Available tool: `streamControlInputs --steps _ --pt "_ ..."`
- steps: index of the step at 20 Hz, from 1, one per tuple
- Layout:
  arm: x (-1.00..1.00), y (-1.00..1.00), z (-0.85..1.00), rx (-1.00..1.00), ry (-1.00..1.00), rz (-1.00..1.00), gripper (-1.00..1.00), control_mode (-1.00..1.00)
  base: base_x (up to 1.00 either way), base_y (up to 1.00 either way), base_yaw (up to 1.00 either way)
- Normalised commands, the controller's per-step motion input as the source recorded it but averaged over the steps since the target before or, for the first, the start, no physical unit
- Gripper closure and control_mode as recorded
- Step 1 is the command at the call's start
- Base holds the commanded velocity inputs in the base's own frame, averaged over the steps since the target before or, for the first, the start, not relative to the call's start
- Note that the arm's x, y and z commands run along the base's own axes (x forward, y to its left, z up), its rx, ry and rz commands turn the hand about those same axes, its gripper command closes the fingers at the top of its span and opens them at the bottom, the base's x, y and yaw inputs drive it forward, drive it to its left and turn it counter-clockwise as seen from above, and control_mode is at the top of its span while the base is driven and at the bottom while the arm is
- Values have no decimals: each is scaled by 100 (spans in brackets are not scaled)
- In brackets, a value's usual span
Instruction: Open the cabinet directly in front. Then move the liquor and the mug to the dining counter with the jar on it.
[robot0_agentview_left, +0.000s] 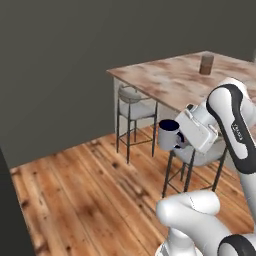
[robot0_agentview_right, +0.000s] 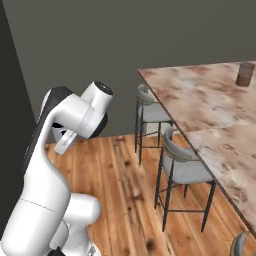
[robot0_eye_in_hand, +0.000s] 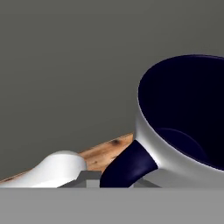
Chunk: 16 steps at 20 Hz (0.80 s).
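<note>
Carrying the mug (robot0_agentview_left: 168, 134) by its handle (robot0_eye_in_hand: 129, 165) in the closed gripper (robot0_agentview_left: 181, 141) toward the dining counter (robot0_agentview_left: 165, 82); probably light, rigid, smooth, breakable.

Plain dark grey walls (robot0_agentview_left: 60, 65) meet a wood plank floor (robot0_agentview_left: 85, 200) bearing three grey-seated, dark-framed stools (robot0_agentview_right: 182, 167).

The white arm rose from its base, bent sharply at the elbow, and reached out level with the wrist turned sideways. The pincer (robot0_agentview_left: 176, 139) at its end was closed on the handle of the mug (robot0_agentview_left: 167, 134), carrying it upright in the air. The mug sat just ahead of the pincer, its open mouth up, its handle pointing back into the closed jaws.
</note>
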Motion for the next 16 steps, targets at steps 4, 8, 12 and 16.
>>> streamControlInputs --steps 4,8,12,16 --pt "0 0 0 0 0 0 100 100 100 65 0" --pt "0 0 0 0 0 0 100 100 100 62 0" --pt "0 0 0 0 0 0 100 100 100 61 0" --pt "0 0 0 0 0 0 100 100 100 61 -2"
